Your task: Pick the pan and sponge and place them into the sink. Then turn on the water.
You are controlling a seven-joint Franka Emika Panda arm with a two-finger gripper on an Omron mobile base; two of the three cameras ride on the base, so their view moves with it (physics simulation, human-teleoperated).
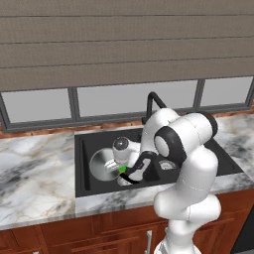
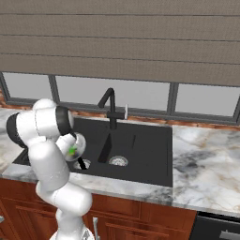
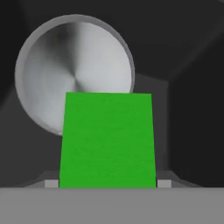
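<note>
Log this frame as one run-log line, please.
stage: sponge delivery | gripper: shut on sponge, over sink | pan: already in sink | faucet: no water

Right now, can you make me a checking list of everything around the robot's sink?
Surface: grey-veined marble counter, bare where it shows.
Job's things: pan lies in the sink; sponge is held over the sink, just above the pan; no water runs from the faucet.
Clutter: nothing seen.
Grippers: gripper is shut on the sponge, above the sink.
Cables: nothing seen.
Surroundings: window with a lowered blind behind, wooden cabinets below.
</note>
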